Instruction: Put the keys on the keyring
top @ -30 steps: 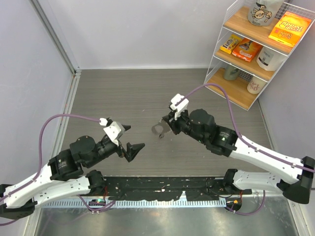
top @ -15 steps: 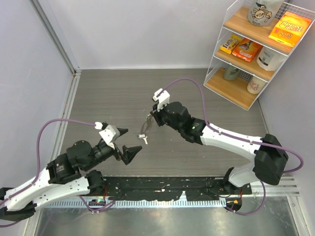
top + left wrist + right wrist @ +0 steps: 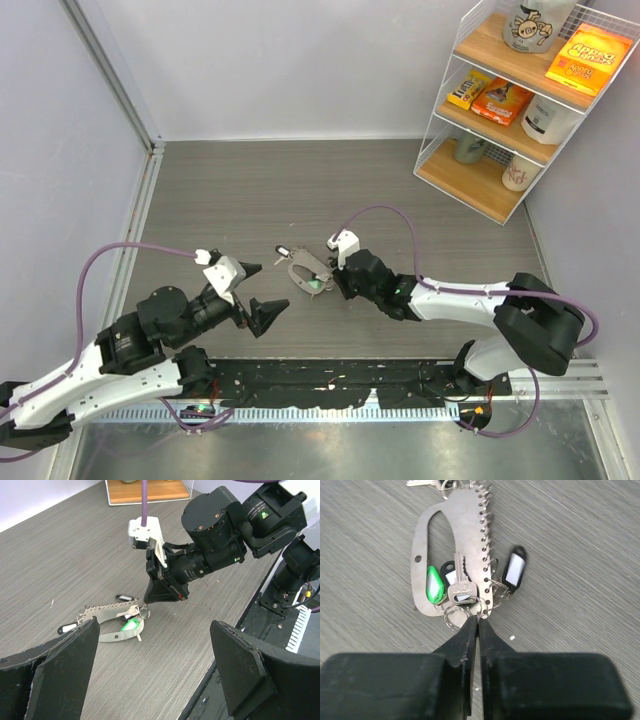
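The keyring point(image 3: 470, 535) is a flat silvery metal loop edged with a row of small rings, lying on the table. It carries a green piece point(image 3: 435, 584), a silver key point(image 3: 460, 587) and a dark-headed tag point(image 3: 514, 569). My right gripper point(image 3: 479, 617) is shut on a small wire ring at the loop's near end. In the top view the keyring point(image 3: 303, 268) lies mid-table with the right gripper point(image 3: 328, 278) at its right end. My left gripper point(image 3: 275, 283) is open and empty, just to its left. The left wrist view shows the keyring point(image 3: 112, 611) beyond the open left gripper point(image 3: 154, 625).
A wire shelf point(image 3: 520, 100) with boxes and mugs stands at the back right. A black rail point(image 3: 330, 380) runs along the near table edge. White walls close the left and back sides.
My right gripper came down and toward the near side with the keyring, which hung lifted before and now lies flat on the table. The left arm barely moved.
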Action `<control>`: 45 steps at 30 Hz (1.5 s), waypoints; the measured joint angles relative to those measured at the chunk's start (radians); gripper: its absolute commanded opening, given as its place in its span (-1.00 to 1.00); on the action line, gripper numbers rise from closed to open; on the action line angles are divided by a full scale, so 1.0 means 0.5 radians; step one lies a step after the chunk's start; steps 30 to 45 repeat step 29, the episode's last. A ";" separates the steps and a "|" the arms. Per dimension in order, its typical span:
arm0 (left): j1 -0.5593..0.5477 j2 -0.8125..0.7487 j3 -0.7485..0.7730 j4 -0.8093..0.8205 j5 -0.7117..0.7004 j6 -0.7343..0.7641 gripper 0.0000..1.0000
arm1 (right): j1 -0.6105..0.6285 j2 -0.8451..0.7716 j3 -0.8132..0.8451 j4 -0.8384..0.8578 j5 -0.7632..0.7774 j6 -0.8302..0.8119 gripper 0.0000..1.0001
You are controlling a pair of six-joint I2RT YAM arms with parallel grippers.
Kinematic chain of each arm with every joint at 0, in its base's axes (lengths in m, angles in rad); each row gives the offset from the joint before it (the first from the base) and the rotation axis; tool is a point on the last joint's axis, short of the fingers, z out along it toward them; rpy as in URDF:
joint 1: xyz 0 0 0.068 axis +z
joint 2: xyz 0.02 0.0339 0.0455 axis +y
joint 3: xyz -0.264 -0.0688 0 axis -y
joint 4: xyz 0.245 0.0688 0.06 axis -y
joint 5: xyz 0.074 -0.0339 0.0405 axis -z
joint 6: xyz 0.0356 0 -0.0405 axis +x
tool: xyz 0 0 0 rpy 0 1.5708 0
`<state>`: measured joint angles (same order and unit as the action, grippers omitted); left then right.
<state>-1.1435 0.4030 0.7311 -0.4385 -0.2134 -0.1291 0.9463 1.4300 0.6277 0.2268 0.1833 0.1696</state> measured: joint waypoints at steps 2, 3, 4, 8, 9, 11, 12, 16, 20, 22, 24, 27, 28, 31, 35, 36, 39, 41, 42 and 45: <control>0.000 0.023 -0.001 0.002 0.002 0.002 0.99 | 0.000 -0.024 0.001 -0.060 0.079 0.047 -0.01; 0.000 0.043 -0.001 0.003 0.002 0.002 0.99 | 0.000 -0.046 0.002 -0.086 0.111 0.064 0.10; 0.000 0.059 -0.001 0.003 0.002 0.002 0.99 | 0.000 -0.069 0.002 -0.107 0.134 0.082 0.25; 0.000 0.124 -0.002 0.003 -0.001 0.003 0.99 | 0.000 -0.260 0.007 -0.217 0.212 0.108 0.86; 0.000 0.130 -0.002 0.003 -0.004 0.003 0.99 | 0.000 -0.317 0.017 -0.252 0.228 0.109 0.93; 0.000 0.132 -0.002 0.003 -0.013 0.004 0.99 | 0.000 -0.414 0.058 -0.327 0.259 0.109 0.91; 0.000 0.129 -0.002 0.004 -0.023 0.005 0.99 | 0.000 -0.458 0.095 -0.376 0.275 0.101 0.91; 0.000 0.115 -0.008 0.005 -0.066 0.009 0.99 | 0.000 -0.561 0.256 -0.548 0.357 0.102 0.91; 0.000 0.089 -0.013 0.007 -0.117 0.011 0.99 | 0.002 -0.603 0.384 -0.725 0.558 0.163 0.91; 0.000 0.070 -0.019 0.008 -0.140 0.011 0.99 | 0.002 -0.605 0.452 -0.854 0.714 0.211 0.91; 0.000 0.056 -0.027 0.014 -0.163 0.011 0.99 | 0.002 -0.608 0.501 -0.945 0.833 0.239 0.91; 0.000 0.047 -0.040 0.023 -0.188 0.011 0.99 | 0.002 -0.639 0.540 -1.045 0.974 0.235 0.91; 0.000 0.047 -0.043 0.028 -0.196 0.011 0.99 | 0.002 -0.658 0.540 -1.072 1.002 0.232 0.91; 0.000 0.047 -0.043 0.031 -0.201 0.011 0.99 | 0.002 -0.680 0.540 -1.100 1.028 0.227 0.91; 0.000 0.047 -0.043 0.031 -0.201 0.011 0.99 | 0.002 -0.680 0.540 -1.100 1.028 0.227 0.91; 0.000 0.047 -0.043 0.031 -0.201 0.011 0.99 | 0.002 -0.680 0.540 -1.100 1.028 0.227 0.91; 0.000 0.047 -0.043 0.031 -0.201 0.011 0.99 | 0.002 -0.680 0.540 -1.100 1.028 0.227 0.91; 0.000 0.047 -0.043 0.031 -0.201 0.011 0.99 | 0.002 -0.680 0.540 -1.100 1.028 0.227 0.91; 0.000 0.047 -0.043 0.031 -0.201 0.011 0.99 | 0.002 -0.680 0.540 -1.100 1.028 0.227 0.91; 0.000 0.047 -0.043 0.031 -0.201 0.011 0.99 | 0.002 -0.680 0.540 -1.100 1.028 0.227 0.91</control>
